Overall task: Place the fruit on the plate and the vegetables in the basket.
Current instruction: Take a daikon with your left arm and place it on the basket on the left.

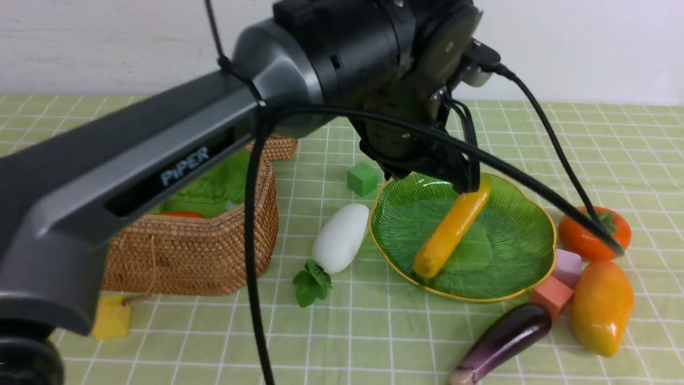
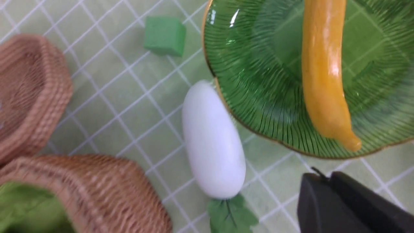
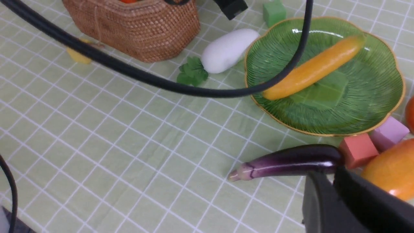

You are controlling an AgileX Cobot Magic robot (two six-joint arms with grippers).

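Banana (image 1: 451, 230) lies across plate (image 1: 507, 240), right half of table (image 1: 374, 331). Left gripper (image 2: 325, 177) clenched, empty; right gripper (image 3: 333, 174) closed, empty, near eggplant (image 3: 291, 163).

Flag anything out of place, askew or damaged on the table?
Nothing spilled or damaged. Unsorted: the white toy radish with green leaves lies on the checked green tablecloth right beside the green leaf-veined, gold-rimmed plate; the dark purple toy eggplant, yellow-orange mango and round orange persimmon lie there too. The yellow banana rests slantwise on the plate.

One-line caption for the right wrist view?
Banana lies on the plate; radish, eggplant and mango sit on the tablecloth.
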